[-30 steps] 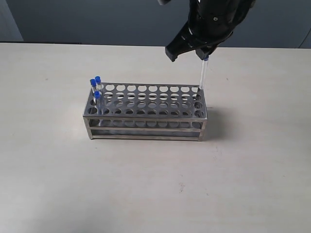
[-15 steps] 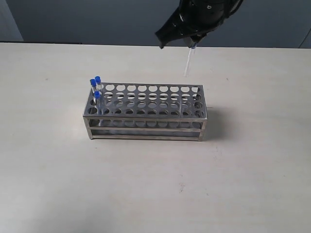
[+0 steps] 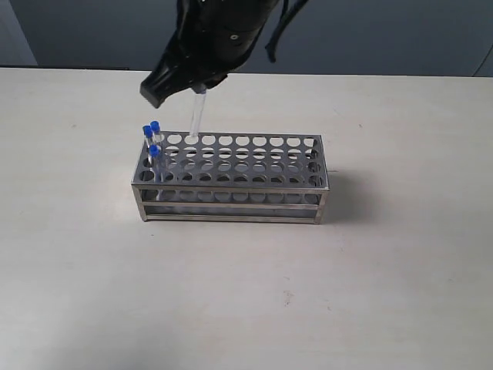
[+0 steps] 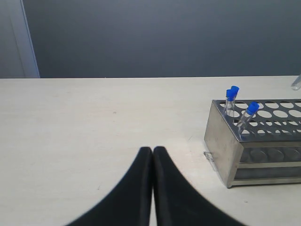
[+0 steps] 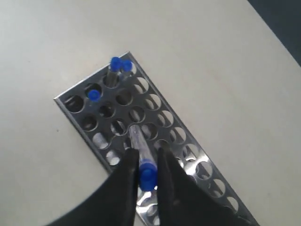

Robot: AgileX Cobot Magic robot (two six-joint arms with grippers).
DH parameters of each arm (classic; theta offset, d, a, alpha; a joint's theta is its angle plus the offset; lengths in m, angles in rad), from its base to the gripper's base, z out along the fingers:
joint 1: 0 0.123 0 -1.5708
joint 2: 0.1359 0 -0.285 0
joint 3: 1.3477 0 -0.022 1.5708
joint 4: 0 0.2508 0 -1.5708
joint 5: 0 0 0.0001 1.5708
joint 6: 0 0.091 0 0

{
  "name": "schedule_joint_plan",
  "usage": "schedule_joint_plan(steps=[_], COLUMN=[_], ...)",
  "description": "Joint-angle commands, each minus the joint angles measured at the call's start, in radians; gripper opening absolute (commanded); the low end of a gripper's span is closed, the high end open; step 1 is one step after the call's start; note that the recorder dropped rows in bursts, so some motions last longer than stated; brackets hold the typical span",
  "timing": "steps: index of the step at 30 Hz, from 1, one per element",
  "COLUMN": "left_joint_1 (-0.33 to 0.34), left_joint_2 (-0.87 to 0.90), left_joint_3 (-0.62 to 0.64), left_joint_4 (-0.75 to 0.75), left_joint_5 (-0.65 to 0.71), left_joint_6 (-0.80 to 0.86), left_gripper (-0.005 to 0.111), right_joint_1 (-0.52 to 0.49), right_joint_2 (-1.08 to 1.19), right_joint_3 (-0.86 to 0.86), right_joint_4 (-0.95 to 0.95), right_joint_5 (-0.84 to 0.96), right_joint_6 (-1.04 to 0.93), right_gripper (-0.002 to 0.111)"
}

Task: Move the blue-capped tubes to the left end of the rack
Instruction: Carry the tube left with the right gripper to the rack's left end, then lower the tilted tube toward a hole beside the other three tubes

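Note:
The steel rack (image 3: 231, 179) stands on the table with three blue-capped tubes (image 3: 152, 139) in holes at its left end; these tubes (image 5: 114, 70) also show in the right wrist view. My right gripper (image 3: 202, 83) hangs above the rack's back row near the left end, shut on a fourth blue-capped tube (image 5: 141, 153). That tube (image 3: 196, 116) hangs nearly upright with its tip just over a hole. The left gripper (image 4: 153, 150) is shut and empty, well above the table to the left of the rack (image 4: 256, 136).
The pale table (image 3: 246, 293) spreads wide around the rack. A dark wall (image 3: 92, 31) runs behind the table's far edge.
The right gripper has carried the tube from above the rack's right end leftward along the back row to the left part.

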Motion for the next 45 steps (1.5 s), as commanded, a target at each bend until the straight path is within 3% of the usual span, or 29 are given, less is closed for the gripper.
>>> schedule_joint_plan(steps=[1, 20, 45], left_joint_1=[-0.005, -0.005, -0.005], left_joint_2=[0.006, 0.006, 0.006], left_joint_3=[-0.005, -0.005, -0.005], left_joint_4=[0.002, 0.002, 0.002], left_joint_5=[-0.005, -0.005, -0.005], left_joint_6=[-0.001, -0.001, -0.001], left_gripper=[0.001, 0.001, 0.001], right_joint_1=[0.042, 0.064, 0.064], right_joint_2=[0.028, 0.245, 0.342], right_joint_3=[-0.072, -0.317, -0.319], right_joint_4=[0.008, 0.117, 0.204], right_joint_5=[0.046, 0.198, 0.16], right_joint_6=[-0.018, -0.103, -0.134], right_gripper=[0.0, 0.0, 0.0])
